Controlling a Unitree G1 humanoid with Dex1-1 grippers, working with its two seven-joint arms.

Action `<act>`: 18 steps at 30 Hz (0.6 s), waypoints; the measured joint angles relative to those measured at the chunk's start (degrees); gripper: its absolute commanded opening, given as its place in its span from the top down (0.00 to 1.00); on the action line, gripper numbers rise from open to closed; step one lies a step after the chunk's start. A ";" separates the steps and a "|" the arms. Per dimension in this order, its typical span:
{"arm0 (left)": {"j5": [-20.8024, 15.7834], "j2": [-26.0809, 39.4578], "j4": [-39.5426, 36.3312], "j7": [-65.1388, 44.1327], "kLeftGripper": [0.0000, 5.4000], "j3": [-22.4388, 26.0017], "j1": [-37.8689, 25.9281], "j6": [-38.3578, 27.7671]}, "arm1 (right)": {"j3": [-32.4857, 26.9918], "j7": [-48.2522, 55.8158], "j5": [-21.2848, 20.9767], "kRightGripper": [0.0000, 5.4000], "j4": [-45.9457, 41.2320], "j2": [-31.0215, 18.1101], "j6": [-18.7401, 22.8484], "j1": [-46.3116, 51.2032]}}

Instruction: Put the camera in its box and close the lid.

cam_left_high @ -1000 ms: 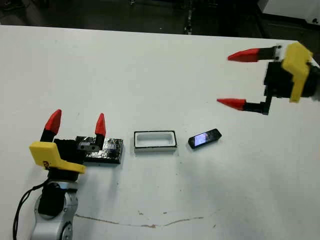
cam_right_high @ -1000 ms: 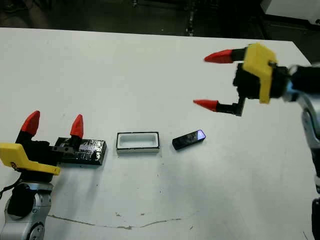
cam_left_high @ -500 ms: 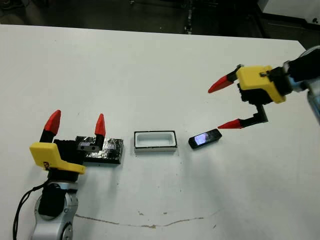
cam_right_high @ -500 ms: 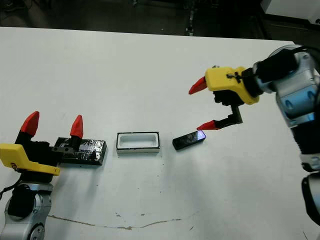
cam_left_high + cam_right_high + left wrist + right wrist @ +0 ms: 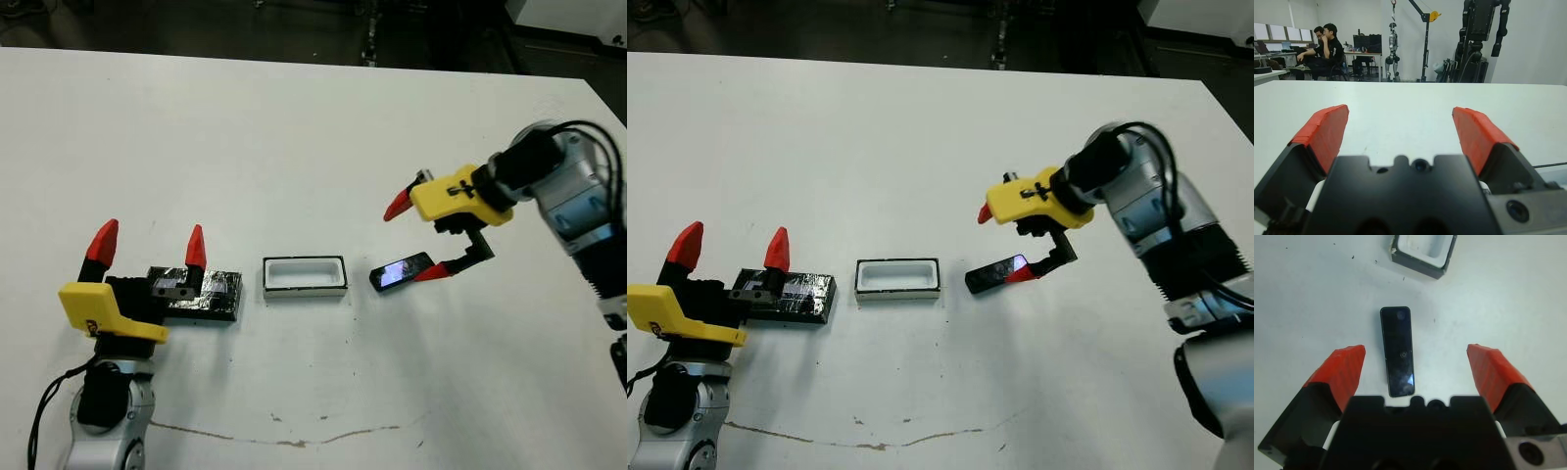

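Note:
The camera, a slim black bar with a bluish screen, lies flat on the white table just right of the box. My right gripper hangs open right over it. In the right wrist view the camera lies lengthwise between the two red fingertips, nearer one of them, and the box shows beyond it. The box is an open white tray with a black rim. Left of it lies the glossy black lid. My left gripper stands open at the lid's left end and hides part of it.
A thin brown scuff line runs along the table near its front edge. Beyond the table's far edge is dark floor. In the left wrist view, people sit at desks far off, with equipment stands behind the table.
My right gripper has come down and to the left, from high at the far right to just over the camera, staying open. The left arm, lid, box and camera have not moved.

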 measured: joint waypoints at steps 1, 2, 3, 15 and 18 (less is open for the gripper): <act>0.02 0.00 0.00 0.00 0.00 0.02 0.08 -0.08 | 0.00 0.27 0.07 0.00 0.96 0.37 -0.20 -0.03; 0.06 0.00 0.01 0.00 0.00 0.06 0.15 -0.21 | 0.00 0.54 0.10 0.00 1.77 0.67 -0.40 -0.04; 0.09 0.01 0.01 0.00 0.00 0.10 0.20 -0.32 | -0.01 0.59 0.08 0.00 2.56 0.96 -0.43 -0.04; 0.38 0.01 -0.38 0.04 0.00 -0.02 0.59 -0.16 | 0.00 0.61 -0.98 0.00 5.32 2.21 -1.75 0.38; 0.20 0.00 -0.38 -0.01 0.00 -0.04 0.65 -0.16 | 0.12 0.66 -1.13 0.00 5.51 2.41 -1.75 0.79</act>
